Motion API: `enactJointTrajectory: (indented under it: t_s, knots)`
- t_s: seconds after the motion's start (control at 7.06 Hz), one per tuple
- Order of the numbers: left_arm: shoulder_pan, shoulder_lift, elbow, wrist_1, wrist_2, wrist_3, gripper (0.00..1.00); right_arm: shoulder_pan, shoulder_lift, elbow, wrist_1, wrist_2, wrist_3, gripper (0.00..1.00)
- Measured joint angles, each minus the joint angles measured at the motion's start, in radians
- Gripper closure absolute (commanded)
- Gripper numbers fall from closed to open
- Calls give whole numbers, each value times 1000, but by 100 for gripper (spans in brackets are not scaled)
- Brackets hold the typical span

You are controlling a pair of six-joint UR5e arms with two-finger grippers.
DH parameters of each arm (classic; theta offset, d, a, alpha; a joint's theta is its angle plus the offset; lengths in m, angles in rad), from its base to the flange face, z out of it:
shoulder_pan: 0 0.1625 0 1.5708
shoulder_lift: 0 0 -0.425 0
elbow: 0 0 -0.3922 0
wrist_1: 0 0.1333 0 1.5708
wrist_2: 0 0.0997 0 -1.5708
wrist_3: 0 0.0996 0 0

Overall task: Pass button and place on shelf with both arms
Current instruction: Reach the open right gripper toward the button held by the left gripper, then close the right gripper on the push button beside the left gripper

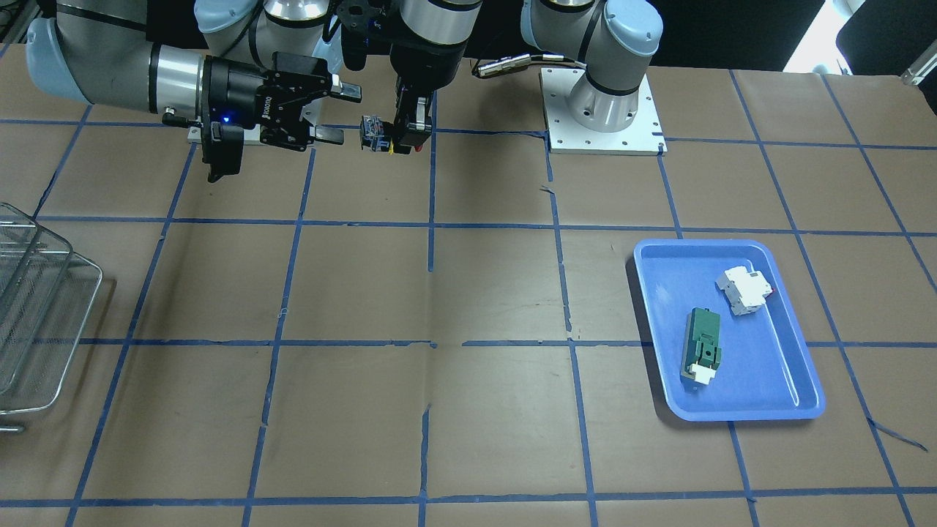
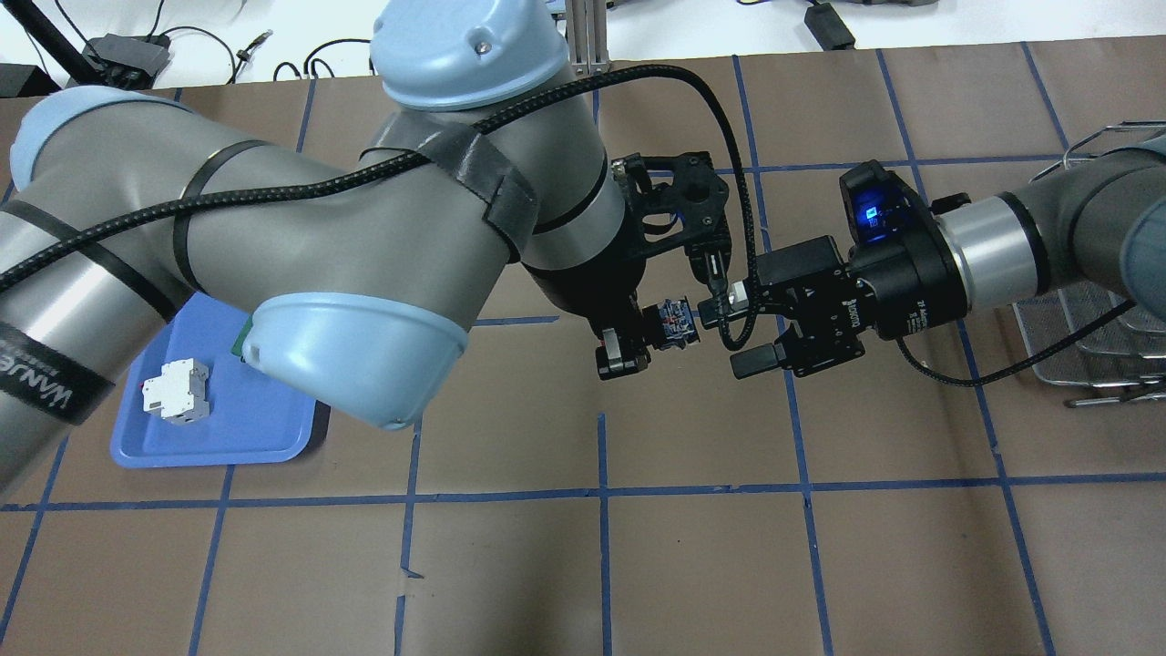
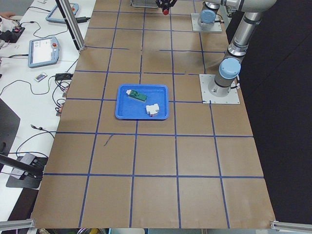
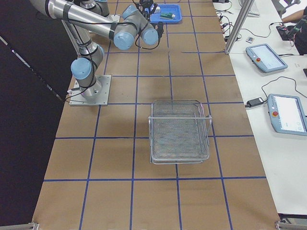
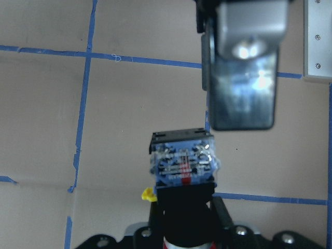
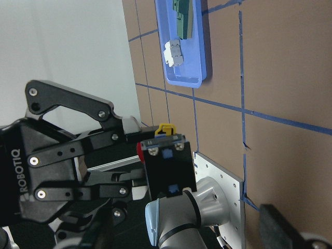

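– Where was the button [image 2: 672, 323]?
– Aloft over the tabletop [image 2: 820, 565], pinched round its black body by the left pincer [image 2: 630, 333]. The right pincer [image 2: 738, 330] was spread, just short of it.
– Its lie?
– Long axis level, contact block toward the right pincer, red cap away. Light, rigid, smooth plastic, I'd judge; best taken by the block's flat sides.

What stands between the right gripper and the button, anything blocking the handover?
Nothing solid shows between them. The left gripper holds the button in the air and the open right gripper faces it across a bare gap. A black cable overlaps that gap in the overhead view only.
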Motion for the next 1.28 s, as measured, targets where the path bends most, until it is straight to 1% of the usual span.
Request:
enactJointTrajectory:
  t_s: [0.28, 0.71, 0.99, 1.13, 1.28]
  knots:
    - [0, -1, -3, 0, 0, -1, 100, 0, 0, 4, -4, 49, -8, 0]
    - [0, -1, -2, 0, 1, -1, 100, 0, 1, 10, -52, 60, -16, 0]
    - [0, -1, -1, 0, 0, -1, 100, 0, 1, 20, -63, 61, -15, 0]
    - [0, 0, 0, 1, 0, -1, 100, 0, 0, 21, -65, 62, -15, 4]
    - [0, 0, 0, 0, 0, -1, 100, 2, 0, 22, -67, 66, -15, 21]
